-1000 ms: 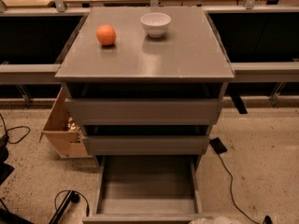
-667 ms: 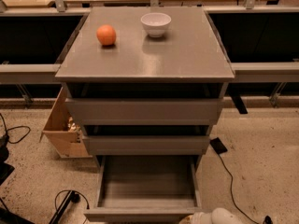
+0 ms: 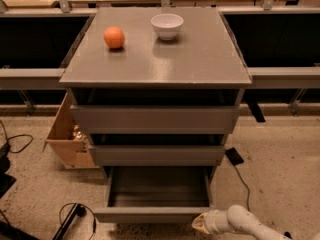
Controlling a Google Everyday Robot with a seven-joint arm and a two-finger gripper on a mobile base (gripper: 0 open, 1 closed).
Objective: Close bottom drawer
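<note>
The bottom drawer [image 3: 159, 189] of the grey cabinet is pulled out, its grey inside bare and its plain front panel [image 3: 150, 214] nearest the camera. The middle drawer [image 3: 156, 154] and top drawer [image 3: 154, 119] above it stand less far out. My white arm comes in from the bottom right, and the gripper [image 3: 202, 223] sits just in front of the right end of the bottom drawer's front panel, close to it or touching it.
An orange [image 3: 114, 37] and a white bowl [image 3: 167, 25] sit on the cabinet top [image 3: 200, 59]. A wooden crate [image 3: 67, 139] stands at the cabinet's left. Cables [image 3: 75, 216] lie on the floor left and right, with a small black object [image 3: 233, 156] at the right.
My arm has come further into view from the bottom right and the gripper has moved left and up to the drawer's front right corner. The drawer looks pushed in slightly.
</note>
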